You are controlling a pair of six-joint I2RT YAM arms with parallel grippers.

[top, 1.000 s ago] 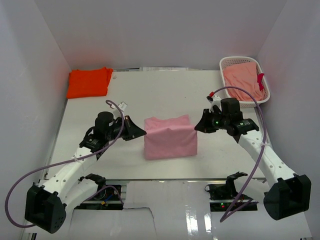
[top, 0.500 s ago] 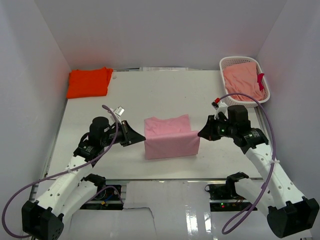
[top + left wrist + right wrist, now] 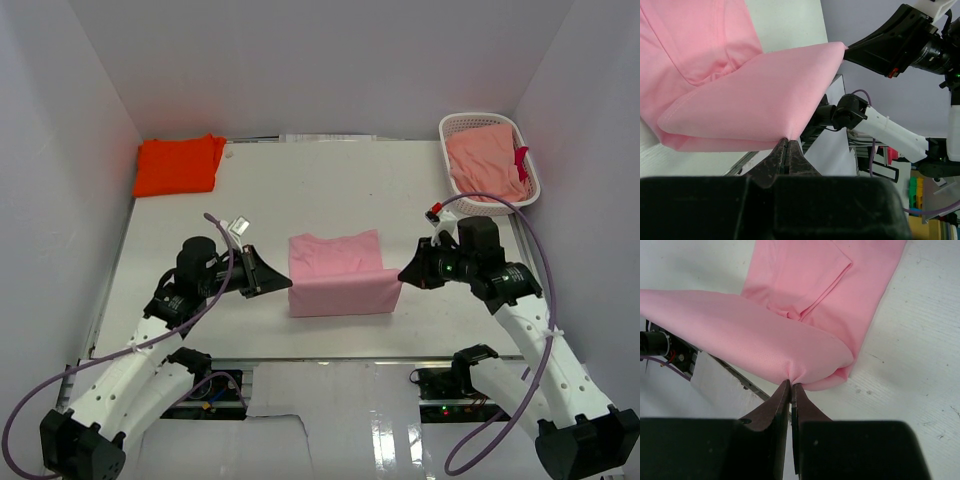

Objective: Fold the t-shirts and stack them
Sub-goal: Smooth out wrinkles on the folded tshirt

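A light pink t-shirt [image 3: 338,268] lies at the table's middle, its near part lifted into a taut fold between both grippers. My left gripper [image 3: 288,284] is shut on the fold's left corner; the cloth [image 3: 750,95] shows pinched at my left gripper [image 3: 787,140] in the left wrist view. My right gripper [image 3: 400,279] is shut on the right corner, and the cloth [image 3: 765,335] bunches at my right gripper [image 3: 791,383] in the right wrist view. A bright orange t-shirt [image 3: 178,165] lies folded at the far left corner.
A white lattice basket [image 3: 524,142] at the far right corner holds salmon-pink cloth [image 3: 487,160]. White walls close in the table on the left, back and right. The table's near edge runs just below the lifted fold.
Both grippers have moved toward the near edge with the pink shirt's corners, raising the lifted fold slightly.
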